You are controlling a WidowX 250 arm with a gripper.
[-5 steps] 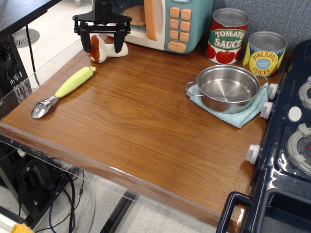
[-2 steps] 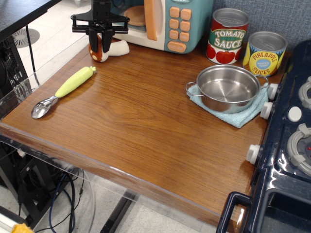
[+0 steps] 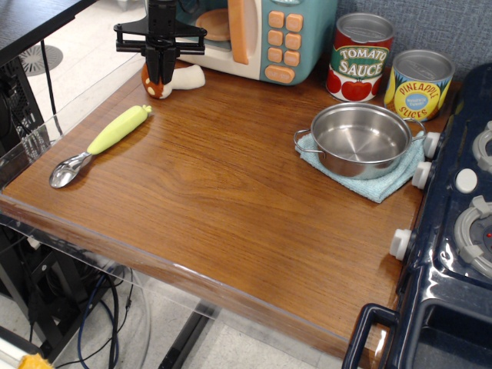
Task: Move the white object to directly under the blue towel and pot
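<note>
wooden counter, grey fabric wall, pale floor

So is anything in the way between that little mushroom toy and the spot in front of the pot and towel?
Nothing visible blocks it. The mushroom toy sits at the back left with the gripper closed on it; bare wood lies between there and the area just in front of the blue towel and pot. The green-handled scoop lies off to the left.

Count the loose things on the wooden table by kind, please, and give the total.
Food cans: 2, tomato sauce can and pineapple slices can
Pots: 1, pot
Towels: 1, blue towel
Scoops: 1, green-handled scoop
Toy mushrooms: 1, white object
Total: 6
</note>
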